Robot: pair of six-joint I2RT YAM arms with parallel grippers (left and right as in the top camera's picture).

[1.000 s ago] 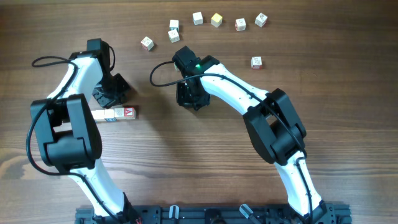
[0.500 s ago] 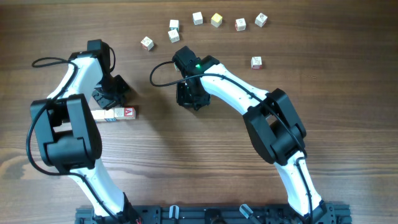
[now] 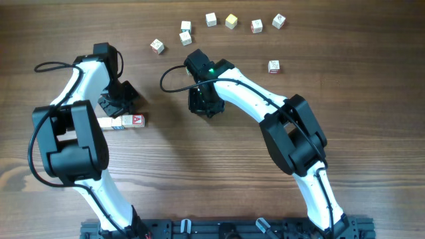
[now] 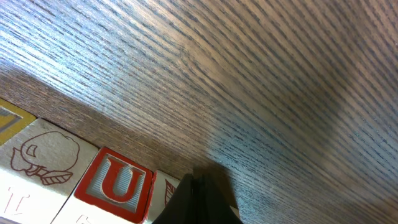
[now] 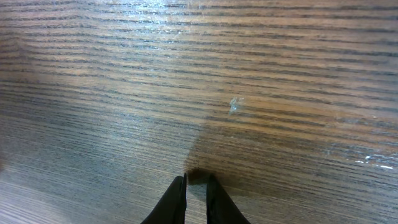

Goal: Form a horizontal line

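Overhead view: You will find the horizontal line [image 3: 123, 121] on the bench [image 3: 199, 172] at the left. It is a short bar of pale cubes set edge to edge, and the right end cube shows a red A [image 3: 137, 120]. Its left end is hidden under the left arm. The left tool [image 3: 118, 99] hangs just above the line, close to it. Contact cannot be judged from here. The right tool [image 3: 202, 103] is near mid-bench, well apart from the line. Eight loose cubes [image 3: 210, 19] lie scattered along the far edge.

Left wrist view: The left tool [image 4: 198, 182] is clenched, with its tips pressed together and nothing between them. The line sits at the lower left of the frame, just beside the tips. It shows a red U face [image 4: 115, 183] and a cube with an outline drawing [image 4: 43, 155].

Right wrist view: The right tool [image 5: 196, 180] has its fingers [image 5: 171, 205] drawn nearly together, leaving only a thin slit. It grasps nothing and sits low over bare wood.
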